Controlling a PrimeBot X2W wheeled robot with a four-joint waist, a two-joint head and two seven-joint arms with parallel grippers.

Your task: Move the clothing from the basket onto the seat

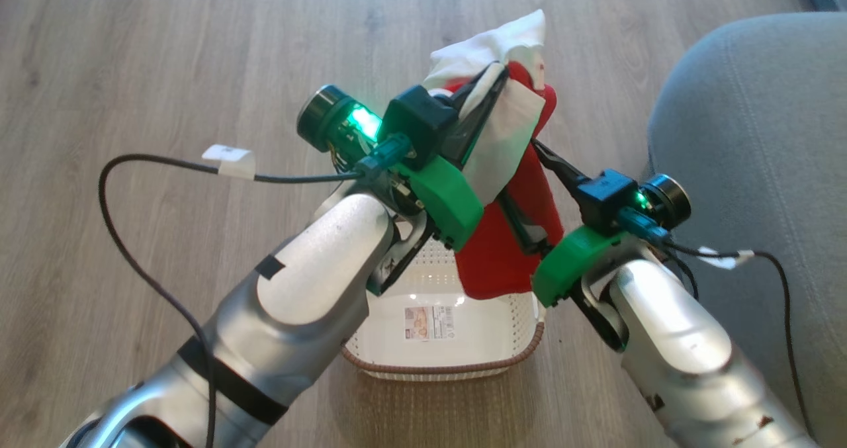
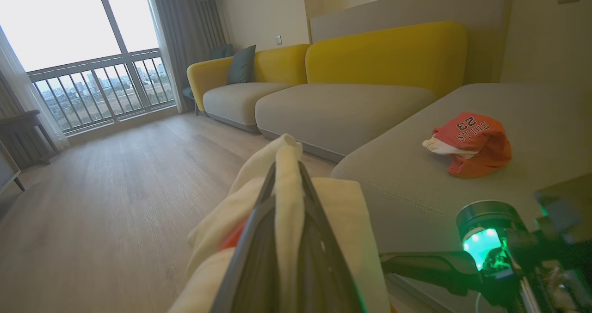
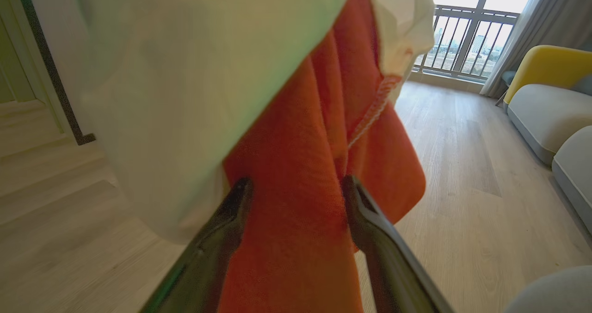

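Observation:
My left gripper is shut on the clothing, a bundle of white and red fabric held up above the basket. In the left wrist view the fingers pinch a white fold. My right gripper is open, its fingers on either side of the hanging red cloth; in the head view it reaches in from the right. The basket's base with its label shows bare. The grey seat lies to the right. A red garment with lettering rests on the seat.
Wooden floor surrounds the basket. More grey cushions with yellow backs run along the far wall toward a balcony window. Black cables loop off both wrists. My right wrist with its green light sits close to the left fingers.

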